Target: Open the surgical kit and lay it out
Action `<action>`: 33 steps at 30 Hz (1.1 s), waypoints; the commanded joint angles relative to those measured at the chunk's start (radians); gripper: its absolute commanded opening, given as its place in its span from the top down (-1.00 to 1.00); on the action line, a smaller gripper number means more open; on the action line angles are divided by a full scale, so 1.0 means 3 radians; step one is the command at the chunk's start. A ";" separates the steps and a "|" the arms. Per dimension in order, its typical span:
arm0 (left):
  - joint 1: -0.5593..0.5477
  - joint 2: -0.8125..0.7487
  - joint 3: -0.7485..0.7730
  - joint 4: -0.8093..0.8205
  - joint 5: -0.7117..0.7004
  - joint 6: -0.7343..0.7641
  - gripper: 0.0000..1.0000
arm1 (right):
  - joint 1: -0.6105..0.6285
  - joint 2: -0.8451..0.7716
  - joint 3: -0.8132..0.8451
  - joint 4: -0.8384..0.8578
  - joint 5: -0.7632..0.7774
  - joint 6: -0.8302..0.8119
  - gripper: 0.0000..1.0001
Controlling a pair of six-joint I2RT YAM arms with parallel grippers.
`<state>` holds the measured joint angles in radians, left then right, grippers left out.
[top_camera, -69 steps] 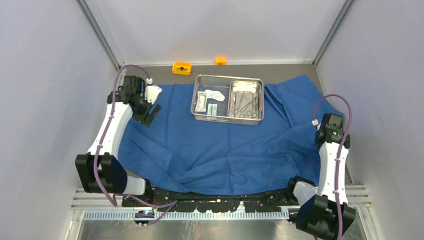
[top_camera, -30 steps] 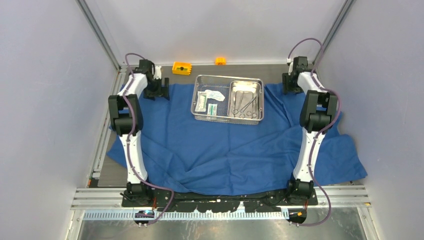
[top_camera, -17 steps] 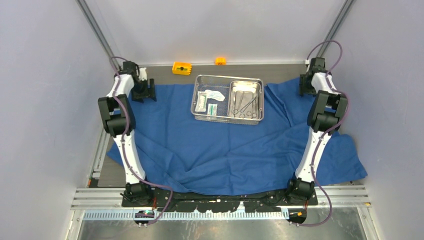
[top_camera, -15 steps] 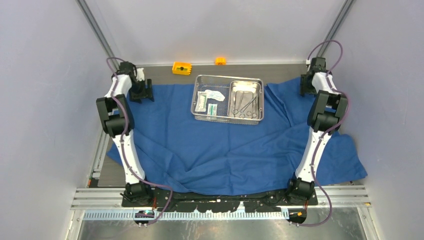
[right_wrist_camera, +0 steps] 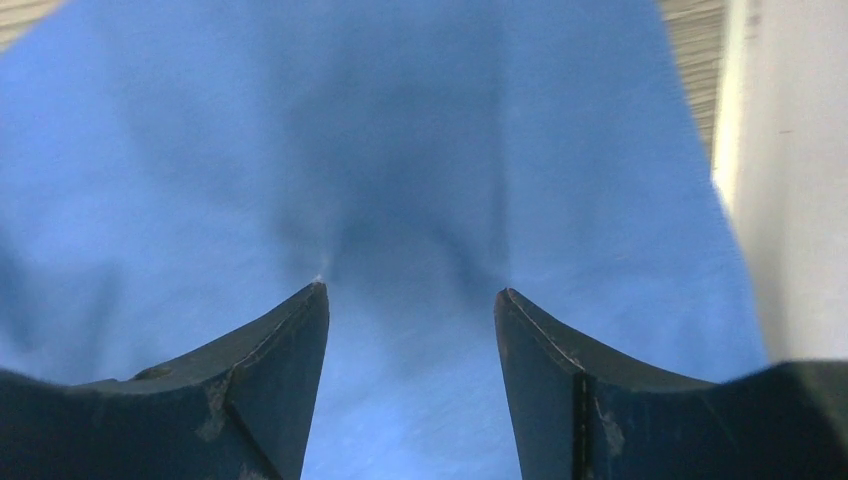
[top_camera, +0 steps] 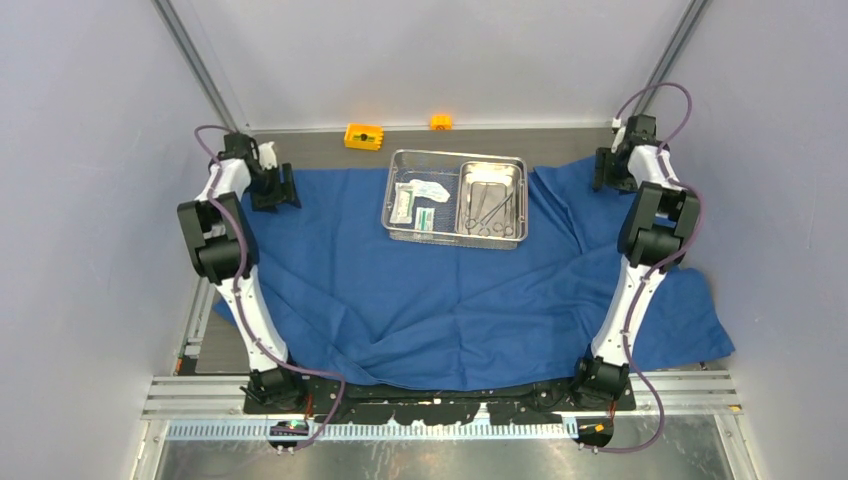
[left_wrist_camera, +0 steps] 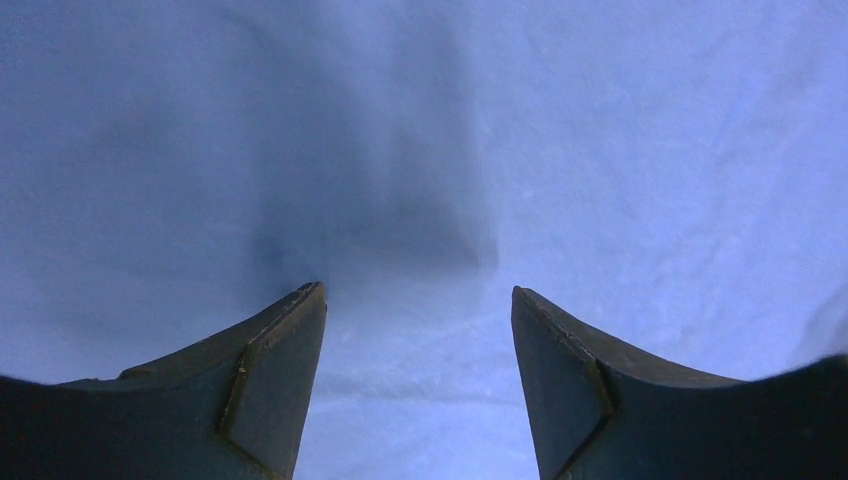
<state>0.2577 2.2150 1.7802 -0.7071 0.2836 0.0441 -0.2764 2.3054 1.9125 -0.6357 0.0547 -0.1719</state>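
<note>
The blue cloth wrap (top_camera: 420, 300) lies spread open over the table. On its far part stands the steel mesh basket (top_camera: 388, 200). The smaller solid tray (top_camera: 492, 167) sits in the basket's right half, with thin scissors and forceps (top_camera: 490, 208) in it. White-green packets (top_camera: 412, 203) lie in the left half. My left gripper (top_camera: 275, 190) hangs low over the cloth's far left corner, open, with only cloth (left_wrist_camera: 420, 150) below its gap (left_wrist_camera: 415, 295). My right gripper (top_camera: 607, 170) is open over the far right corner (right_wrist_camera: 400, 150), nothing between its jaws (right_wrist_camera: 410, 292).
Two orange blocks (top_camera: 364, 135) (top_camera: 440, 122) sit on bare table behind the cloth. Grey enclosure walls stand close on the left, right and back. In the right wrist view a strip of table (right_wrist_camera: 695, 60) and the white wall (right_wrist_camera: 790, 180) lie just right of the cloth edge.
Both arms have swung outward along the cloth's far edge, the left gripper further left and the right one further right. Basket and contents have not moved.
</note>
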 commanded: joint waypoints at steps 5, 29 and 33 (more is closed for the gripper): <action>-0.0380 -0.0624 -0.0258 0.0588 0.0304 -0.0062 -0.46 | 0.0325 -0.0567 -0.0224 0.0353 -0.0797 0.0312 -0.39; -0.1224 0.0358 0.0628 0.0274 0.0073 -0.0226 -0.42 | 0.0588 0.0114 0.0266 0.0186 -0.0666 0.0331 0.02; -0.1305 0.0486 0.0765 -0.0042 -0.0452 -0.0019 -0.38 | 0.0579 -0.0086 0.0172 0.0205 -0.0687 0.0278 -0.13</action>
<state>-0.1104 2.3337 1.9518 -0.6270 0.2985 -0.0105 -0.0998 2.3501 1.9545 -0.5770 -0.1692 -0.0742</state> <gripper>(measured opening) 0.705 0.519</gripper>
